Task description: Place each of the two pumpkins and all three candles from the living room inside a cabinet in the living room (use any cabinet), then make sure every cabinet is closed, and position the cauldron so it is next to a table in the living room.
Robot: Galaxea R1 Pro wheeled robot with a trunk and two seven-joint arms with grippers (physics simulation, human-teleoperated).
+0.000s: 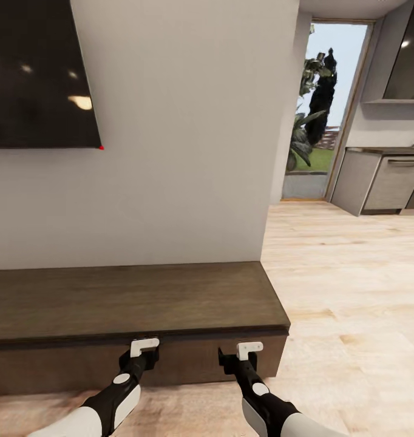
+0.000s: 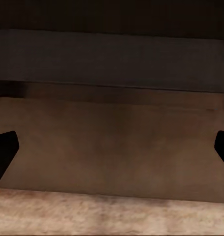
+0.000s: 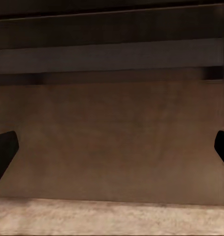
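Observation:
The long low dark-brown cabinet (image 1: pixel 134 297) stands against the white wall, its top bare and its drawer front (image 1: pixel 195 358) flush and shut. My left gripper (image 1: pixel 145 357) and right gripper (image 1: pixel 243 359) hover side by side just in front of that drawer front, a little above the floor. In the left wrist view the left gripper (image 2: pixel 112 152) is open, its dark fingertips (image 2: pixel 4 147) spread wide over the brown drawer front (image 2: pixel 112 142). The right gripper (image 3: pixel 112 152) is open the same way before the drawer front (image 3: pixel 112 137). Pumpkins, candles, cauldron and table are out of view.
A black TV (image 1: pixel 37 73) hangs on the wall above the cabinet's left part. Light wood floor (image 1: pixel 352 291) opens to the right of the cabinet's end. Farther back are a doorway with plants (image 1: pixel 313 115) and grey kitchen units (image 1: pixel 389 182).

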